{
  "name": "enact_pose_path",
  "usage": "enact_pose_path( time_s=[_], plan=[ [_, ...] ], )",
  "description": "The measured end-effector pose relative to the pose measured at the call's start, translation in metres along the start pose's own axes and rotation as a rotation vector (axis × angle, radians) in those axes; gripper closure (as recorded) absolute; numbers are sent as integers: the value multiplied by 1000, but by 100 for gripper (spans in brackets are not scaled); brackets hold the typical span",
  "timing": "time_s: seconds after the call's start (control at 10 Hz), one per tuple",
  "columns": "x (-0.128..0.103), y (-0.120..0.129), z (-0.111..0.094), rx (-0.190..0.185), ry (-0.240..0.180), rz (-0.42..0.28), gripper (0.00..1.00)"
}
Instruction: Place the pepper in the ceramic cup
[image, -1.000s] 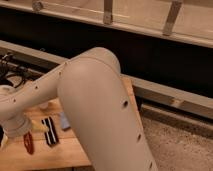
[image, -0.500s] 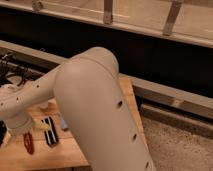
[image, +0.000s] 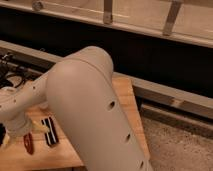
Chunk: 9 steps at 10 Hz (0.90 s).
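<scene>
Presently finding the claw (image: 3, 137) low at the far left edge of the view, hanging well above the wooden counter (image: 125, 95) and partly cut off by the frame; not being able to tell whether it is apart or together. Spotting the pepper (image: 29, 143) lying flat on the counter below the claw, at about five o'clock from it, and apart rather than touching as far as can be judged. Reading its long axis as running roughly twelve to six o'clock, slightly curved. Noting a striped block (image: 49, 131) sitting near the pepper at about two o'clock. Not seeing the ceramic cup anywhere, possibly hiding behind the big white arm (image: 90, 110). Judging the coming move as mainly a descent to the pepper, then closing across the pepper's narrow width.
</scene>
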<state>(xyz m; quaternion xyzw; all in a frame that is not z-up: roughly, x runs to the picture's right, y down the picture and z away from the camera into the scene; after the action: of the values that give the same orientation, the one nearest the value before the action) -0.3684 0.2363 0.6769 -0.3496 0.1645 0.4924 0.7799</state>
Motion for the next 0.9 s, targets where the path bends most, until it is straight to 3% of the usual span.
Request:
enact_pose_path(
  time_s=[0.4, 0.9],
  plan=[
    [-7, 4, 5, -15, 9, -20, 0],
    [-40, 65, 33, -99, 37, -143, 0]
  ],
)
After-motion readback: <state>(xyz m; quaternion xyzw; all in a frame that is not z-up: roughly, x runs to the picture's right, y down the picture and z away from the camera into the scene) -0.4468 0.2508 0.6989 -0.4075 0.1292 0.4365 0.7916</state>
